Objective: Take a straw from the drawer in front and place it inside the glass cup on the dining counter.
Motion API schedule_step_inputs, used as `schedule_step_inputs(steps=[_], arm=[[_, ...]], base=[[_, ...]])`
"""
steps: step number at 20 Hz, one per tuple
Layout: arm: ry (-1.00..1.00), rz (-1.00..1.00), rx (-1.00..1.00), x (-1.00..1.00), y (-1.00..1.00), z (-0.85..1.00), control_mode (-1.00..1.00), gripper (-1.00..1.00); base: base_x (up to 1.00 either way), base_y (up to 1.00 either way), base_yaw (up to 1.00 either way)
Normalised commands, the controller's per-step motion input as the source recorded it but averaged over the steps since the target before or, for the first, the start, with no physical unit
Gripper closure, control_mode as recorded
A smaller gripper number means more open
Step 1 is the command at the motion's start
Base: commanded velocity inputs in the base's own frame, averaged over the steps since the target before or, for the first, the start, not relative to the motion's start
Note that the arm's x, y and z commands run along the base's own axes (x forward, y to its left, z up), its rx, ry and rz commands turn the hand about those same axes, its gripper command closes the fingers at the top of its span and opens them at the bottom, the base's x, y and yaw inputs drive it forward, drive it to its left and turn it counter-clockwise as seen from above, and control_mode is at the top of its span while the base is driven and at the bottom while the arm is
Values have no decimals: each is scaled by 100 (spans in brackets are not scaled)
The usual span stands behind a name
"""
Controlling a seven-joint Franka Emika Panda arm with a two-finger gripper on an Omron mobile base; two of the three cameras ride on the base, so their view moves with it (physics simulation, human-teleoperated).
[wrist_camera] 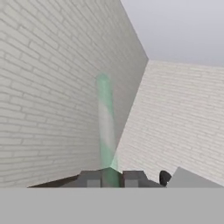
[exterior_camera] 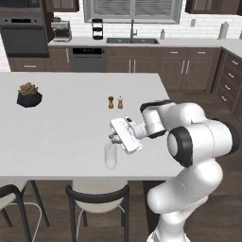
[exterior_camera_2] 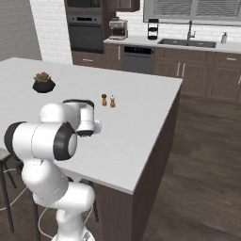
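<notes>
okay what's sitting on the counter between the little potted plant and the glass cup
Nothing. In the left base view, the dining counter is bare white from the potted plant to the glass cup; the shakers stand off that line.

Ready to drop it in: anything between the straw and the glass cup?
Nothing visible. The gripper, shut on the straw, hangs close above the glass cup; the two shakers stand farther back.

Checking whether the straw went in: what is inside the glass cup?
The glass cup on the dining counter looks empty. The hand above it is shut on the straw.
</notes>
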Motion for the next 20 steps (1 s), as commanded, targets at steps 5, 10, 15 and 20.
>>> schedule_step_inputs(steps=[5, 10, 15, 20], arm=[[0, 0, 0, -6, -6, 0, -100, 100], [-3, 0, 0, 9, -38, -13, -100, 100], [-3, 0, 0, 26, -30, -33, -100, 100], [0, 0, -1, 50, 6, -40, -100, 100]], base=[[0, 0, 0], [0, 0, 0], [0, 0, 0], [0, 0, 0]])
